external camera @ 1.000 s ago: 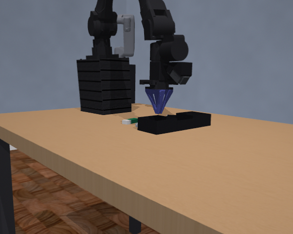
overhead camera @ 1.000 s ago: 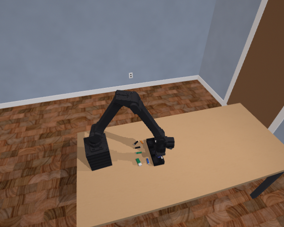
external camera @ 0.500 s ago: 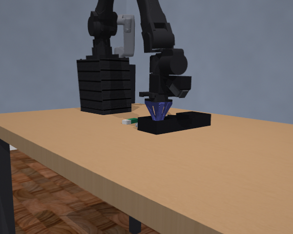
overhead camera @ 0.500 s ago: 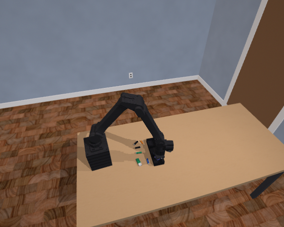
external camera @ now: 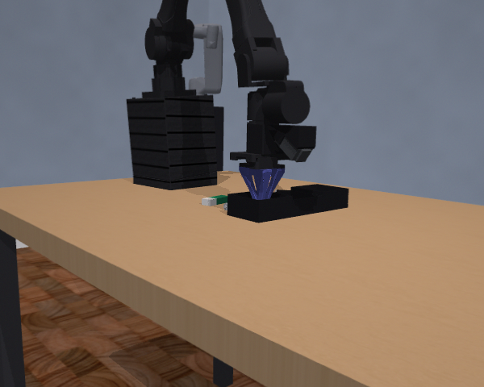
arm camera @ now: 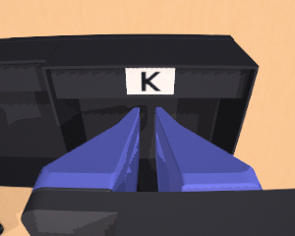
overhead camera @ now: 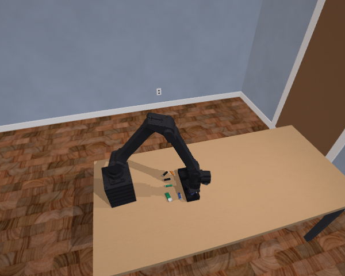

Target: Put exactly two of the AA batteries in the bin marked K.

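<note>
The black three-compartment bin lies on the table, and its near compartment carries the label K [arm camera: 149,81]. My gripper [arm camera: 147,116] [external camera: 260,192] points straight down with its blue fingertips inside the K compartment. The fingers are nearly together and I see nothing between them. The floor of the compartment is dark and I cannot make out anything in it. Two black batteries [overhead camera: 165,173] [overhead camera: 167,179], a green one [overhead camera: 168,185] and a blue one [overhead camera: 179,195] lie on the table left of the bin.
A green and white block [overhead camera: 168,196] lies by the blue battery and also shows in the exterior view [external camera: 214,201]. A small orange piece [overhead camera: 171,172] lies by the bin's far end. The second compartment [arm camera: 15,113] adjoins K. The arm's base block [overhead camera: 118,185] stands to the left.
</note>
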You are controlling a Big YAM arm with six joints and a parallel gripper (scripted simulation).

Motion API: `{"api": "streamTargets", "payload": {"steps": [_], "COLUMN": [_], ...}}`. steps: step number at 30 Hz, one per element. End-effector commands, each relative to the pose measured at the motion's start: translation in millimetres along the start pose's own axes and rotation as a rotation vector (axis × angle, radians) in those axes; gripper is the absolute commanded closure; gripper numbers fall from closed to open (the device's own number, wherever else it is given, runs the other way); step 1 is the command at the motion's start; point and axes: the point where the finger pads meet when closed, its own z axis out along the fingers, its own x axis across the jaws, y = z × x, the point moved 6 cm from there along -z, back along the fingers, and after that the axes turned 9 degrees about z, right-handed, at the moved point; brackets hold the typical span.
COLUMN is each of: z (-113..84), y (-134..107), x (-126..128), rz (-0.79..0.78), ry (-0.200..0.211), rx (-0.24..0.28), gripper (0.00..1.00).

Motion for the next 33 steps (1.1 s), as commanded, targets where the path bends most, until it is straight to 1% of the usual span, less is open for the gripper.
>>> {"api": "streamTargets", "payload": {"steps": [1,23,24,25,26,28,29,33], "z": [-8.2,-8.6,-8.4,-8.7,-8.7,-8.8,-19.9,-22.4], "y": [13,13,17,17,13,13,19,10], "x": [-2,-3,-9,-9,-3,-3,-10,-7], "rz": [0.000,0.000,0.002,0.002,0.000,0.000,0.003,-0.002], "ry": [0.001,0.001,0.002,0.002,0.001,0.001,0.001,0.003], "rx": [-0.033,-0.033,-0.037,-0.037,-0.033,-0.033,-0.047,-0.030], "gripper": [0.91,0.91,0.91,0.91,0.91,0.91,0.91,0.91]}}
